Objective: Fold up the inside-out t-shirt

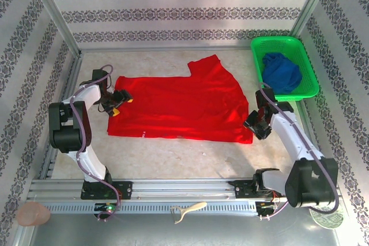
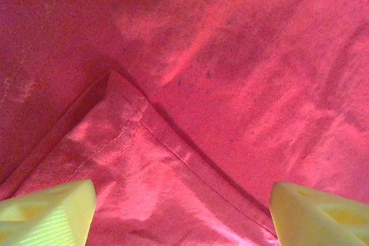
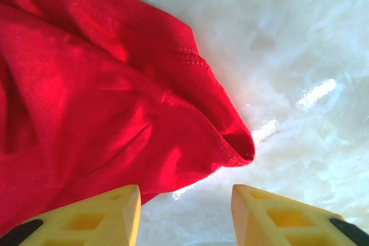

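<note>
Item: inside-out t-shirt, spread flat mid-table, long axis running left to right. Left gripper: jaws wide, empty, over the shirt's left hem corner. Right gripper: jaws apart, empty, with the near-right corner just ahead of it. I judge each arm nearest its own end. Bare table lies nearside; the green basket crowds the far right.

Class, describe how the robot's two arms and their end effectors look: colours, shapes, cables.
The left arm and right arm each have white tubular links, bulky black joints and a purplish cable running along them. The left end effector and right end effector carry blocky yellow fingers with hollow triangular cut-outs.
</note>
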